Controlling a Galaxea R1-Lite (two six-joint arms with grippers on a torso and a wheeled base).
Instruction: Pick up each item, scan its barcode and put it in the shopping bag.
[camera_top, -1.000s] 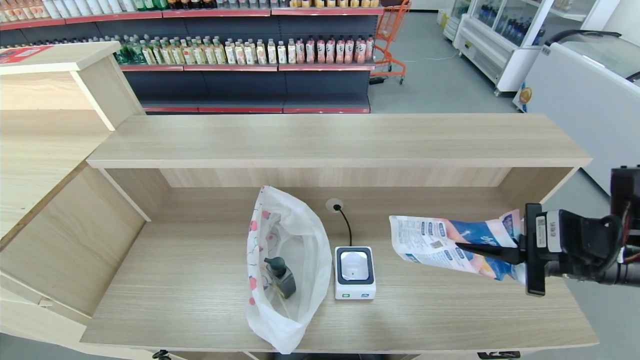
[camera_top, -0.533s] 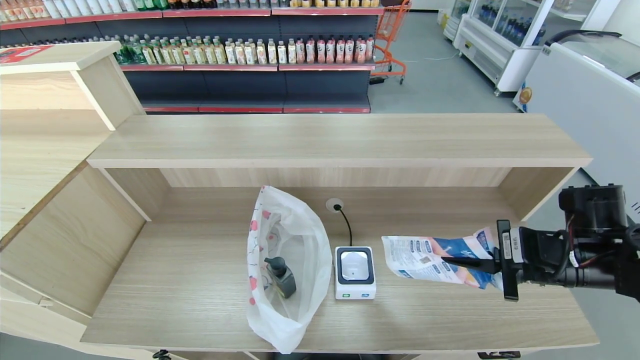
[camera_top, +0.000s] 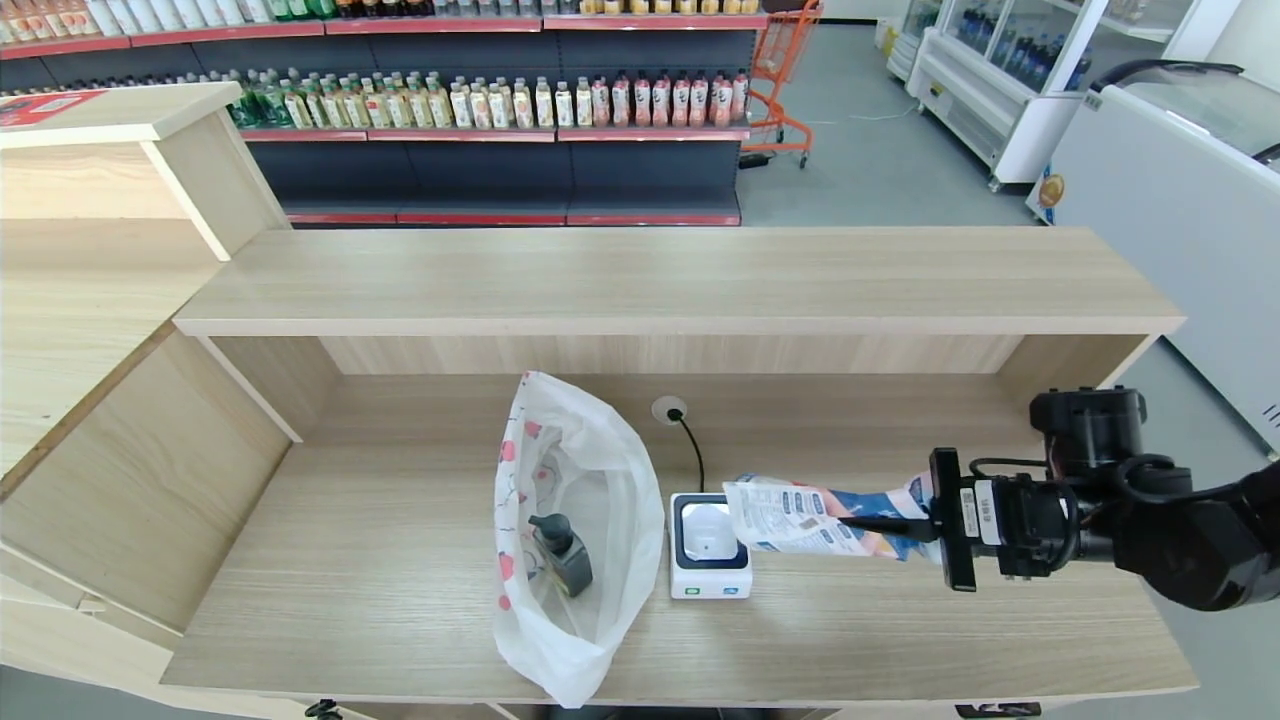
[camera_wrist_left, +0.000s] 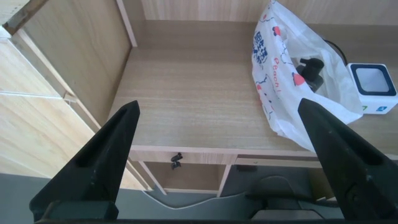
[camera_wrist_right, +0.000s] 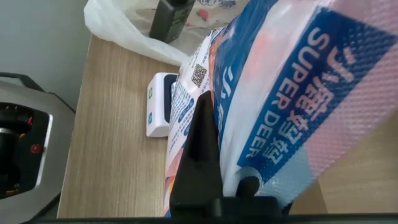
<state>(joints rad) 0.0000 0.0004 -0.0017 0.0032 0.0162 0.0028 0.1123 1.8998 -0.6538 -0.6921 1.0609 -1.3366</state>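
Your right claw (camera_top: 862, 522) pinches the packet (camera_top: 790, 515) at the scanner.
On the tabletop (camera_top: 350, 600) you have the shopping bag (camera_top: 610, 470) lying open near the middle. The packet is held at the bag's 3 o'clock, and its free end overlaps the scanner (camera_top: 708, 578) from the 3 o'clock side. The scanner sits just beside the bag. A dark pump bottle (camera_top: 562, 553) rests inside the bag. Your left claw (camera_wrist_left: 217, 109) hangs spread wide off the tabletop's 7 o'clock corner.

Blue-and-pink pouch (camera_wrist_right: 292, 93) clamped in claw (camera_wrist_right: 214, 124), white scanner (camera_wrist_right: 160, 104) just beyond, shopping bag (camera_wrist_right: 124, 31) holding dark bottle (camera_wrist_right: 169, 17) farther off.
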